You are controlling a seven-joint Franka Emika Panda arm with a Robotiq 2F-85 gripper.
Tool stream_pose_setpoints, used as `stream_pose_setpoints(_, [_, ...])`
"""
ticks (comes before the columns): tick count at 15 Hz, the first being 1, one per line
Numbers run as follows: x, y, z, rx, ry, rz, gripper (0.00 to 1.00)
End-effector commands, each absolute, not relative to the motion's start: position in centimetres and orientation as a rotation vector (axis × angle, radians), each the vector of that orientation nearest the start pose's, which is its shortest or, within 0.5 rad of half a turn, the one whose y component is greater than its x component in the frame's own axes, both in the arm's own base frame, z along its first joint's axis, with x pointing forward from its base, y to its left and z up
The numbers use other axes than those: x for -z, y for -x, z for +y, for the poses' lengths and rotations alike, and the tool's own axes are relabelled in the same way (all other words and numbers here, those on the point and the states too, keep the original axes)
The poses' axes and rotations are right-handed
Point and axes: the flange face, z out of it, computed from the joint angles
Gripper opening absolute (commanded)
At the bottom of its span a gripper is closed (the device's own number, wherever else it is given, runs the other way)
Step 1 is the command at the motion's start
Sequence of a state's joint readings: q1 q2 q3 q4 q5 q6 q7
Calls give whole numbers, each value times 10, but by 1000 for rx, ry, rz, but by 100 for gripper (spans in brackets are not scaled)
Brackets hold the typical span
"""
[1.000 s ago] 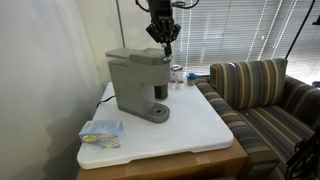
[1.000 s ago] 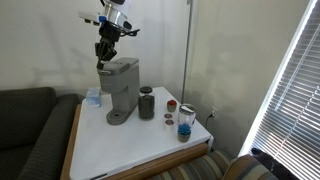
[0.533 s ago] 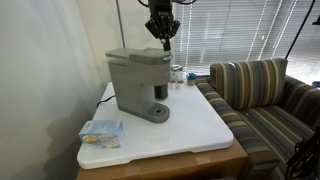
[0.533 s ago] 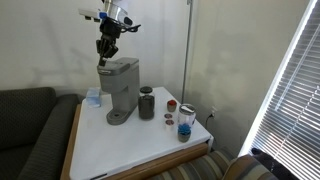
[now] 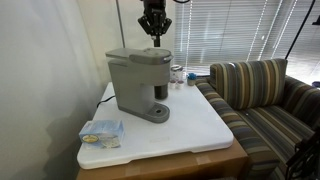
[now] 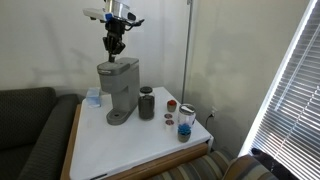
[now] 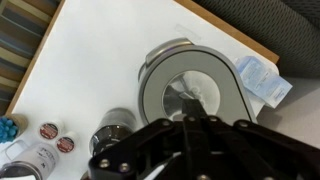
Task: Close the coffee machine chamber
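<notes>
**Closed jaws hang over the grey pod brewer**

At the left of the smooth white surface (image 5: pixel 205 135) in an exterior view lies a light blue package with a yellow label. Next to it stands the coffee machine (image 5: pixel 135 90), a boxy block of matte grey plastic on a round base plate, with a front overhang. Small glass jars (image 5: pixel 178 74) stand just past the overhang, and farther right is a sofa (image 5: pixel 262 95) in striped fabric. In an exterior view from another side, a dark cylindrical canister (image 6: pixel 147 103) stands just beside the machine. Small round pods (image 6: pixel 171 105) follow, then a clear jar (image 6: pixel 185 122) with a small blue pot in front of it.

The black gripper (image 5: pixel 154 37) hangs just above the front of the machine, with a gap showing between them. Its jaws are pressed together with nothing between them. In the wrist view the fingertips meet over the rounded grey top.

The chamber (image 5: pixel 140 57) sits on top of the machine, its rounded grey lid lying level with the body. The machine stands upright. The lid's long axis runs horizontally from back to front, and the overhang points toward the sofa.
</notes>
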State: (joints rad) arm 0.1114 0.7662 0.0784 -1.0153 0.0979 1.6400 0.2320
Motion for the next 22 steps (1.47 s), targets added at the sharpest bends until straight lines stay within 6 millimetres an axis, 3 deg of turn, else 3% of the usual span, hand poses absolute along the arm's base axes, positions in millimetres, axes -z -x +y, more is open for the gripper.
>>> stream_pose_setpoints(1, [-389, -740, 130, -140, 3020, 63, 0])
stream_pose_setpoints(8, [-396, -737, 138, -106, 3038, 59, 0])
stream_pose_setpoints(17, [-371, -738, 142, -173, 3020, 47, 0])
stream_pose_setpoints(22, [-375, -734, 139, -169, 3020, 73, 0])
